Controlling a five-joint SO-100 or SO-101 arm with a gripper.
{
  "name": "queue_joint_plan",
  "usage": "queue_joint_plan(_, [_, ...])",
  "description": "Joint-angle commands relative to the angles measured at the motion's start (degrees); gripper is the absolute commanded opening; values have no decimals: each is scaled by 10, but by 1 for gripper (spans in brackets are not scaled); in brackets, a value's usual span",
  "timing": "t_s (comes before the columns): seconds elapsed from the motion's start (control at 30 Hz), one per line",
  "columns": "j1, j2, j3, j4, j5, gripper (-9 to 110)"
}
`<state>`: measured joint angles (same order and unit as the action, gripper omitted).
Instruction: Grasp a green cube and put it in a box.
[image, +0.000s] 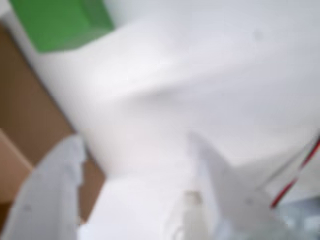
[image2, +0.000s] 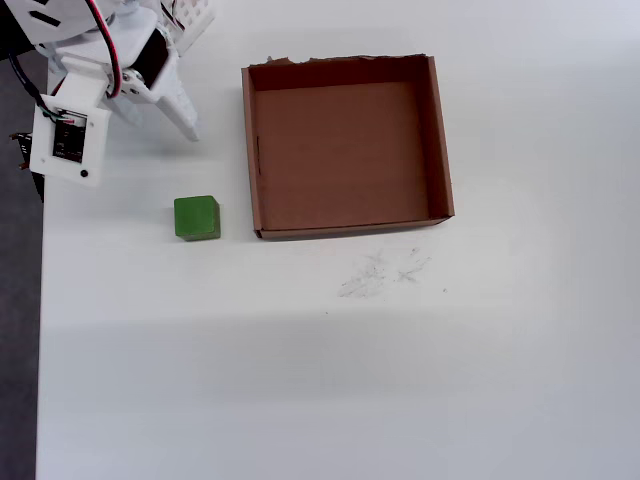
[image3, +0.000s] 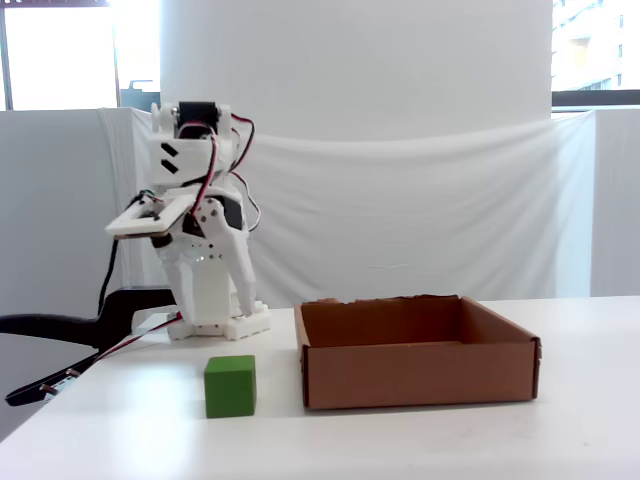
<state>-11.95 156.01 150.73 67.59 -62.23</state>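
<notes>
While the white worktop (image2: 400, 380) carries everything, the box (image2: 438, 140) sits empty with its ragged edge at the top of the overhead view, and the arm (image3: 195, 250) stands folded up near its base, so nothing is done: reach, grasp, carry and drop all remain. Green cube (image2: 197, 218) rests on the worktop just beside the box's left wall, untouched. Wrist view is badly blurred; fingers (image2: 185, 115) empty, apart or together I can't tell.
</notes>
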Motion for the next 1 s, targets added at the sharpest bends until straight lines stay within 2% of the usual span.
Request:
queue_joint_plan(0.0, [11, -86, -83, -18, -31, 31])
queue_joint_plan(0.37, [19, -269, -220, -92, -88, 34])
queue_joint_plan(0.57, [22, -332, -228, -187, -91, 34])
queue_joint_plan(0.97, [4, -416, -229, -236, -86, 33])
